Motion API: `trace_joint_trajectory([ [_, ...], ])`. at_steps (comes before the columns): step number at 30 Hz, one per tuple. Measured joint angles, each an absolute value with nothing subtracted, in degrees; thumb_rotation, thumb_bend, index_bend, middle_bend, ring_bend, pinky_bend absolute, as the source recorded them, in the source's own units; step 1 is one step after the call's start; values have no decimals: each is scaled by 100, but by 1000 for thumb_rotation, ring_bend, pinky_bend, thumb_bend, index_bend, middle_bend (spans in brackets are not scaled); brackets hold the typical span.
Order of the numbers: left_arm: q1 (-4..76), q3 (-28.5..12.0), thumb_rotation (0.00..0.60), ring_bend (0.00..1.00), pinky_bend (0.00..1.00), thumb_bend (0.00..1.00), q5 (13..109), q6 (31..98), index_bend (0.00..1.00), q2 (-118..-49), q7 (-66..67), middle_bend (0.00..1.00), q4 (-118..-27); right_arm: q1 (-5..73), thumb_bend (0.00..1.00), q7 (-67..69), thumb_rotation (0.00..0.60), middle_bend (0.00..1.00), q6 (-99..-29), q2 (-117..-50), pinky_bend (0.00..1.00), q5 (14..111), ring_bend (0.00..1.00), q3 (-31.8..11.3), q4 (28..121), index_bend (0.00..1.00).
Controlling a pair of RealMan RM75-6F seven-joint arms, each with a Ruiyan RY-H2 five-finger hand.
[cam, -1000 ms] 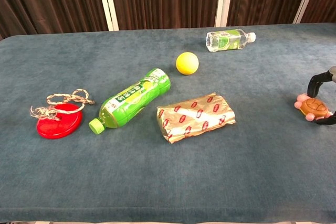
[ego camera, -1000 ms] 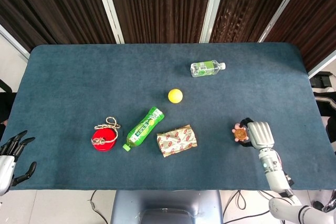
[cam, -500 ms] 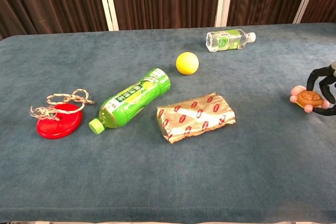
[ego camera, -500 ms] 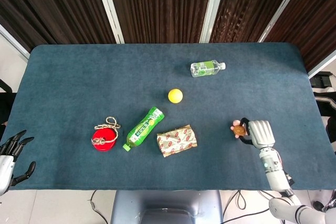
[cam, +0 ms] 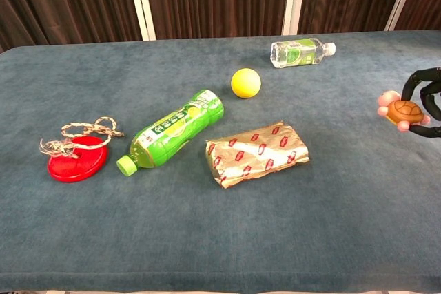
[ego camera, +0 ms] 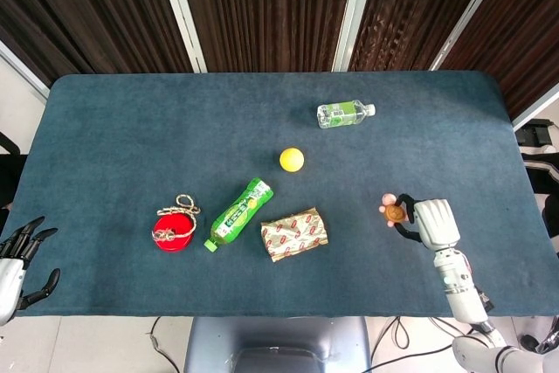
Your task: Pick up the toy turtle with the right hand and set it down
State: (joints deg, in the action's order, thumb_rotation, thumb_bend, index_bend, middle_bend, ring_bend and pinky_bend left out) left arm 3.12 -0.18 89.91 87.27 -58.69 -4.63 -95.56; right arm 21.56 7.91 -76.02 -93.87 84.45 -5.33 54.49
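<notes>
Right robot hand (ego camera: 434,223) grips small brown-shelled toy turtle with pink feet (cam: 403,111), fingers curled round it, turtle lifted off blue cloth-covered bench (ego camera: 131,146) near right edge; pick-up looks done, set-down left; left robot hand (ego camera: 19,255) idle, fingers spread
</notes>
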Motion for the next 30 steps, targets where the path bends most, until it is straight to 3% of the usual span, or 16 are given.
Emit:
trace_joint_trajectory([
  [3,326,-26,600,102,231,389,8971,8700,195,-5864,-463,63,-9560,2146,527,765,600,845,-7465,-9351,1000,8377,1000,-531,5547,997],
  [5,330,-25,600,102,232,389,8968,8692,195,-5862,-468,63,-9559,2144,463,729,600,820,-7333,-9282,1000,8337,1000,-516,5657,932],
  [12,329,-29,600,103,233,389,8965,8698,192,-5857,-495,64,-9559,2114,166,468,600,434,-6989,-8901,962,8201,1000,-443,6263,369],
  [15,326,-22,600,103,232,389,8971,8700,193,-5850,-492,64,-9569,2078,80,279,600,342,-6865,-8720,934,8123,996,-400,6539,173],
  [18,331,-26,600,103,233,389,8962,8690,194,-5849,-491,64,-9568,2036,23,4,600,298,-6726,-8480,924,8008,972,-353,6905,60],
  [21,337,-33,600,103,233,389,8955,8684,195,-5846,-493,64,-9566,1981,12,-330,600,293,-6641,-8183,915,7868,958,-320,7396,35],
  [23,340,-31,600,103,233,389,8954,8675,195,-5840,-495,64,-9569,1918,12,-509,600,292,-6647,-7967,910,7776,951,-313,7788,70],
  [26,329,-28,600,103,234,389,8954,8693,196,-5848,-492,65,-9565,1766,12,-638,600,318,-6886,-7730,901,7739,874,-331,8304,335],
  [27,328,-31,600,103,234,389,8952,8696,196,-5851,-487,65,-9562,1713,12,-647,600,374,-7030,-7686,895,7769,837,-337,8394,458],
  [28,327,-30,600,103,234,389,8954,8698,196,-5852,-482,65,-9560,1657,12,-647,600,430,-7201,-7650,883,7822,810,-341,8451,522],
  [30,328,-28,600,103,234,389,8958,8693,196,-5850,-476,65,-9555,1513,12,-634,600,481,-7684,-7589,846,8015,759,-346,8501,556],
])
